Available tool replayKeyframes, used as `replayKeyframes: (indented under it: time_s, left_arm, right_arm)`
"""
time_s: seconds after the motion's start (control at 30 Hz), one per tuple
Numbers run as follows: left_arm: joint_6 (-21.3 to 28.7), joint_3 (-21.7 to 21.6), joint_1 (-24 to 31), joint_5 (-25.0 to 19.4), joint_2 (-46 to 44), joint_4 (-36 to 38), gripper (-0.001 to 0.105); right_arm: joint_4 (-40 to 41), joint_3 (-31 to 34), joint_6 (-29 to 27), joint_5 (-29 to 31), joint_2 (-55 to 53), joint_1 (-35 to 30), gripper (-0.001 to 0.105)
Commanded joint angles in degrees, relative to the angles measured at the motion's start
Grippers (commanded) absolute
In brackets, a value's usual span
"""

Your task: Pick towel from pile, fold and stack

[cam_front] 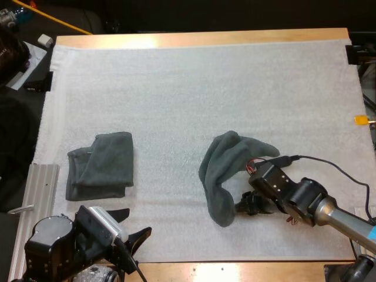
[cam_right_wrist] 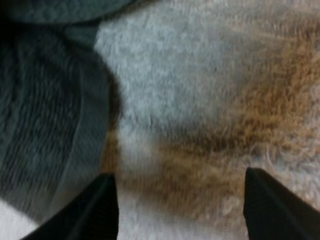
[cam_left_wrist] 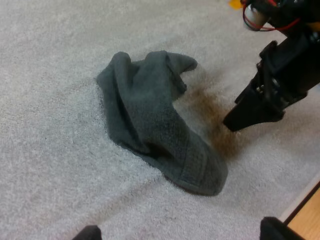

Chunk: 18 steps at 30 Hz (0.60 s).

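Two dark grey-green towels lie on the white mat (cam_front: 194, 88). The crumpled towel (cam_front: 226, 176) is just off the right hand (cam_front: 242, 205) fingertips, its long axis crosswise to where that hand points and its nearer end closest. That hand is spread open and grips nothing. The folded towel (cam_front: 100, 166) lies just ahead of the left hand (cam_front: 138, 222), which is also open and empty. Bare mat separates the towels.

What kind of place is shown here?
Probably a robotics lab bench: a wooden table under a white mat, a left arm and a right arm reaching in, plus a folded towel and a crumpled towel.
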Motion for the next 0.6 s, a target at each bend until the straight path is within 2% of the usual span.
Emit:
replayKeyframes:
  time_s: [0.0, 0.13, 0.57]
  left_arm:
    - [-0.6, -0.4, -0.2, 0.4, 0.2, 0.9, 0.061]
    - [-0.5, -0.3, -0.2, 0.5, 0.1, 0.2, 0.062]
    - [-0.6, -0.3, -0.2, 0.6, 0.1, 0.7, 0.061]
  right_arm:
    - [-5.2, 2.0, 2.7, -1.1, 1.2, -1.7, 0.053]
    - [-4.7, 1.5, 1.8, -1.9, 1.4, -0.9, 0.053]
    - [-17.8, 1.9, 7.9, -9.3, 13.9, -0.9, 0.053]
